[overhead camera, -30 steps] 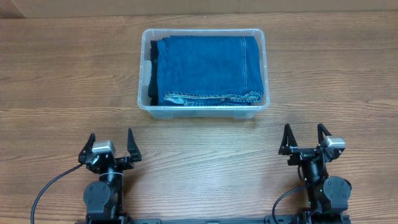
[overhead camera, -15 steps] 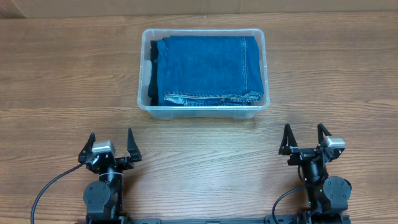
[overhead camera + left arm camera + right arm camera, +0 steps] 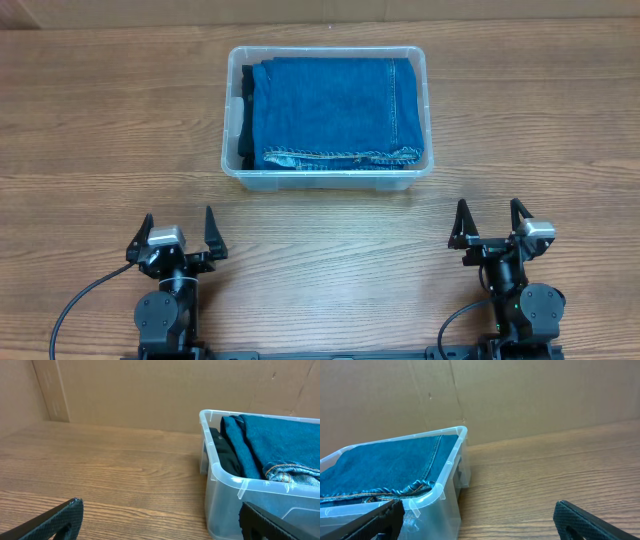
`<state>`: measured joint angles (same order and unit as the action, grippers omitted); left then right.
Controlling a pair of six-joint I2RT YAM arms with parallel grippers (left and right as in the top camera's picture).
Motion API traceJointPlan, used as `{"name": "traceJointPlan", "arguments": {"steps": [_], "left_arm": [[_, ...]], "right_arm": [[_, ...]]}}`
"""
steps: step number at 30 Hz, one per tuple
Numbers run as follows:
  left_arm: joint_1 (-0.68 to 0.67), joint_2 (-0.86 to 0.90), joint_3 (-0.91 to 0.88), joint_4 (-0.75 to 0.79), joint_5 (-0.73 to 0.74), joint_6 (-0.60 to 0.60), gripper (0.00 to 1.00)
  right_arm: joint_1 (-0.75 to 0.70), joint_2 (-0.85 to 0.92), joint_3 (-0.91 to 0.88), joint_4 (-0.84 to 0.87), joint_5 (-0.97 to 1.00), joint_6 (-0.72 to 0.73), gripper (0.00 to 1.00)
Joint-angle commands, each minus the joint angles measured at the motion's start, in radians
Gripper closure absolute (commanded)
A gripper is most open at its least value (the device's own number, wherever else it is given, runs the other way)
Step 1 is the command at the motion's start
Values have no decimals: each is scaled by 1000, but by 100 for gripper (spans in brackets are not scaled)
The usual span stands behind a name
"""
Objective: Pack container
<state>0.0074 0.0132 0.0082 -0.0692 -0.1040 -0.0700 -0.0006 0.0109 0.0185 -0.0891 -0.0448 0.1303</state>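
Both grippers wide apart and empty, the container well ahead of them.
The left gripper and right gripper grip nothing; the container sits forward between them, holding folded jeans with a dark garment on the left gripper's side.

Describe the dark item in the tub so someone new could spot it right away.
On the wooden table, find the clear plastic tub at the far middle. Inside, a black cloth sits between its left wall and the folded blue jeans; it is the only black thing there.
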Motion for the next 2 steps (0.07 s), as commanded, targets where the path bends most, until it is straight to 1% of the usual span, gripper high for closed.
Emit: {"name": "traceJointPlan", "arguments": {"steps": [1, 2], "left_arm": [[5, -9, -3, 0, 12, 22, 0], [5, -9, -3, 0, 12, 22, 0]], "right_arm": [[-7, -8, -10, 7, 6, 0, 0], [-7, -8, -10, 7, 6, 0, 0]]}}
